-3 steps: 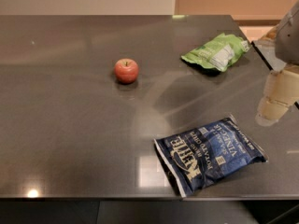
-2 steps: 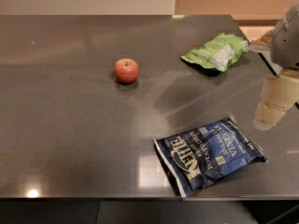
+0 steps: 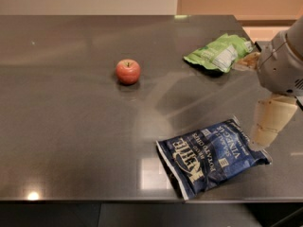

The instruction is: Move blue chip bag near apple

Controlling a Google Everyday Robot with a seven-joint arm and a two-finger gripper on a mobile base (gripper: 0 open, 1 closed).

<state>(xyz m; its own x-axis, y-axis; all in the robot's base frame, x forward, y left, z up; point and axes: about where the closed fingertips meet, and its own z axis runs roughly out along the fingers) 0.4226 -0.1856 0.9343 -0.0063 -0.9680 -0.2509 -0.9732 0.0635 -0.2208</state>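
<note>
The blue chip bag [image 3: 213,156], dark navy with white "Kettle" lettering, lies flat near the front right edge of the dark table [image 3: 71,126]. The apple [image 3: 128,71], small and red, stands left of the table's middle, well apart from the bag. My gripper [image 3: 253,103] hangs at the right edge of the camera view, above and just right of the bag. It is open and empty. One beige finger [image 3: 270,122] points down, its tip over the bag's right end. The other fingertip [image 3: 246,62] shows near the green bag.
A light green chip bag [image 3: 218,53] lies at the back right of the table, close to my gripper's upper finger. The table's front edge runs just below the blue bag. A wall and a tan panel stand behind the table.
My gripper has moved a little down and left, toward the blue chip bag's right end. The bags and the apple have not moved.
</note>
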